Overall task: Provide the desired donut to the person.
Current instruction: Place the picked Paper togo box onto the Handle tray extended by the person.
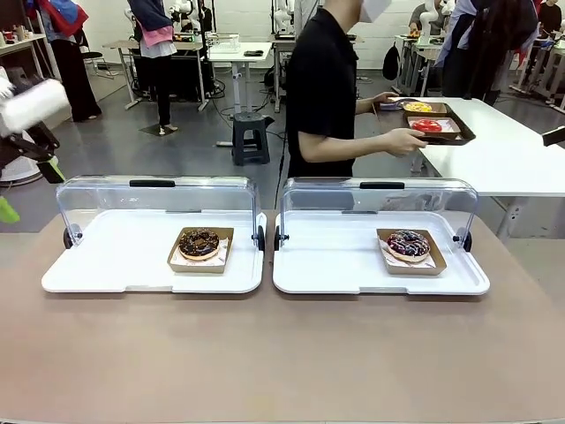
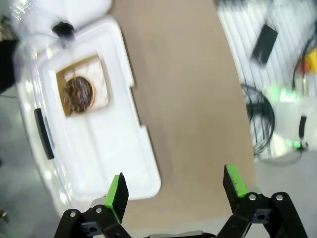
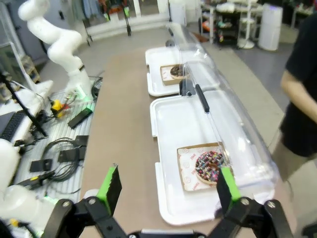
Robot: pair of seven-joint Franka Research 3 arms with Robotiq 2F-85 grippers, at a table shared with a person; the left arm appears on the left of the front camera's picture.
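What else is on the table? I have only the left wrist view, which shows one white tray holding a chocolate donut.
Observer: A second white tray lies beside it, toward the robot's right, with a sprinkled donut in a cardboard holder.
Operator: Is anyone at the far side?
Observer: Yes. The person stands behind the trays, turned sideways, holding a brown tray with a yellow and a red item over another white table.
Operator: And the right tool?
Observer: The right tool is open, held up off to the right, beyond the end of the sprinkled donut's tray and touching nothing.
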